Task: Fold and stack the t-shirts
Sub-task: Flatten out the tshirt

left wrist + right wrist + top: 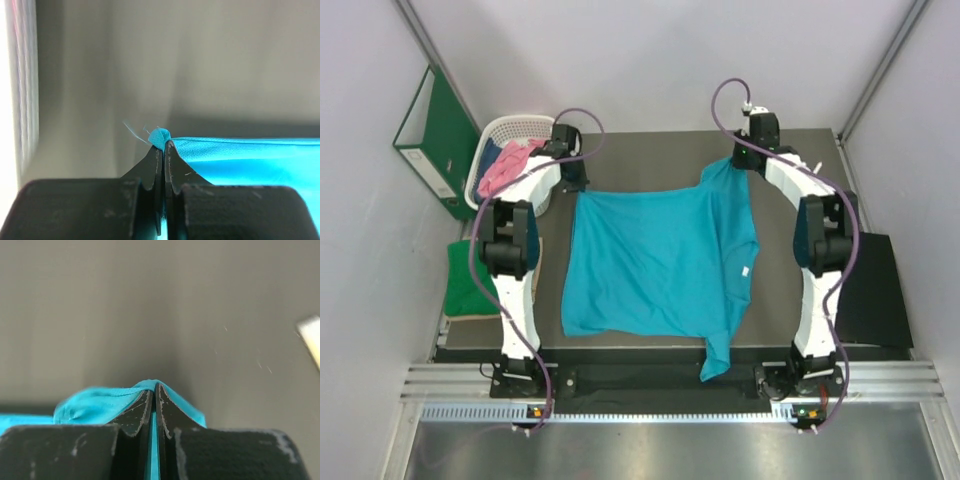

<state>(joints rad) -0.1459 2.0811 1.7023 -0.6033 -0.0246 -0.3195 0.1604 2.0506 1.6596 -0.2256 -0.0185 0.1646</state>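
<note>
Saw the teal-blue t-shirt (pixel 660 260) from the top, spread flat in the middle of the dark table (pixel 650 150). Saw one sleeve (pixel 715 355) hanging over the near edge at about 5 o'clock. Found the pink t-shirt (pixel 505 170) bunched up in the white basket (pixel 510 125) at 10 o'clock from the teal one. Found the green t-shirt (pixel 470 280) lying at 9 o'clock, on the other side of the left arm. Spotted a green binder (pixel 430 140) leaning on the wall past the basket, and a black mat (pixel 875 290) at 3 o'clock.

Got all of that from the top view only. Saw little in the wrist views but grey table, black fingers and a bit of teal cloth.

Could not judge the pinch from up high. Only made out the left gripper (pixel 577 188) at the shirt's 11 o'clock corner and the right gripper (pixel 735 165) at its 1 o'clock corner.

Looked closer through the wrists. Saw the left gripper (pixel 164 147) squeezed tight on the teal-blue t-shirt (pixel 250 155), with a little tuft poking out past the tips and the hem running off to 3 o'clock. Saw the right gripper (pixel 154 387) squeezed tight too, with the teal-blue t-shirt (pixel 95 402) pulled up into a small tent over the tips and drooping to 9 o'clock.
</note>
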